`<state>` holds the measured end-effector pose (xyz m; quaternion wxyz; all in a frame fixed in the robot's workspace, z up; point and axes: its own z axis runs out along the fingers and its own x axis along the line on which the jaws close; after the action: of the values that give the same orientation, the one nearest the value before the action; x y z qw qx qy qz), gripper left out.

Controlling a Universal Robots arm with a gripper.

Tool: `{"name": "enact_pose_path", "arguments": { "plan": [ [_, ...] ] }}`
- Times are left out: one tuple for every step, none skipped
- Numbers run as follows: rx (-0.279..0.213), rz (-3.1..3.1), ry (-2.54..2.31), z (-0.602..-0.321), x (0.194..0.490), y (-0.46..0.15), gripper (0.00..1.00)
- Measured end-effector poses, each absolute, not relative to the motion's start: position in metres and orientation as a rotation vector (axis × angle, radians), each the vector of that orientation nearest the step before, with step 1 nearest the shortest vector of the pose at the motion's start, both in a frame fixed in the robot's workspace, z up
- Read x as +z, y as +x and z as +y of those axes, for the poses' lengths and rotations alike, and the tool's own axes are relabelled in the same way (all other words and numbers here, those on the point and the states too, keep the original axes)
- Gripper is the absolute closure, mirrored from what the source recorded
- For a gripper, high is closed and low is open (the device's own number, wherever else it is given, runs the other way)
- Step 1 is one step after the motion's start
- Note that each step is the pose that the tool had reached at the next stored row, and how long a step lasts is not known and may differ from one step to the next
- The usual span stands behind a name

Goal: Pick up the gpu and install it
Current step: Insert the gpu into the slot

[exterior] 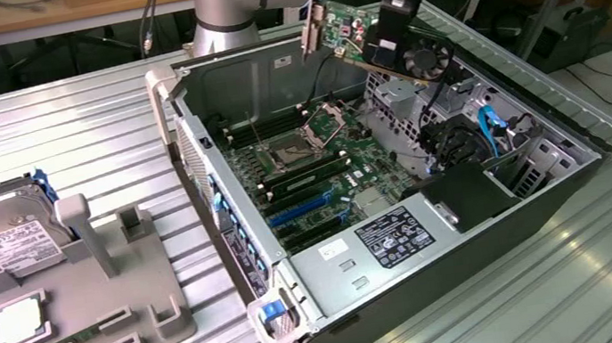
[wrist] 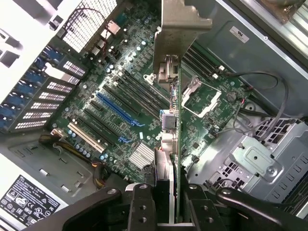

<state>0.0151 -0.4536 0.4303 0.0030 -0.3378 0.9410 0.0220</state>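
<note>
1. Gripper (wrist: 168,199) clenches the gpu (wrist: 174,113) by one edge, card standing edge-on.
2. I see the gpu (exterior: 341,27) in upper middle of exterior view, above the open computer case (exterior: 550,112).

Operator, your wrist view catches the gpu (wrist: 176,110) edge-on, both faces hidden, its metal bracket (wrist: 180,29) cut off by the frame edge. The gripper (wrist: 174,202) clamped on the card is also cropped. In the exterior view, the arm (exterior: 225,3) leaves the frame at 12 o'clock, the case (exterior: 479,291) is clipped at 6 o'clock, and the hard drive (exterior: 9,236) label at 9 o'clock is too small to read
</note>
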Motion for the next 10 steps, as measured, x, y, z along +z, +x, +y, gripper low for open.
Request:
{"name": "enact_pose_path", "arguments": {
  "plan": [
    [0.069,2.948,-1.066,-0.4536,0.4303,0.0150,0.72],
    [0.069,2.945,-1.075,-0.4536,0.4302,0.0150,0.72],
    [0.069,2.940,-1.089,-0.4536,0.4302,0.0150,0.72],
    [0.069,2.937,-1.099,-0.4536,0.4302,0.0150,0.72],
    [0.069,2.934,-1.107,-0.4536,0.4301,0.0150,0.72],
    [0.069,2.929,-1.118,-0.4536,0.4301,0.0151,0.72],
    [0.069,2.926,-1.127,-0.4536,0.4300,0.0150,0.72],
    [0.069,2.922,-1.138,-0.4536,0.4300,0.0150,0.72],
    [0.069,2.919,-1.148,-0.4536,0.4299,0.0150,0.72],
    [0.069,2.916,-1.156,-0.4536,0.4299,0.0150,0.72]
  ]
}}
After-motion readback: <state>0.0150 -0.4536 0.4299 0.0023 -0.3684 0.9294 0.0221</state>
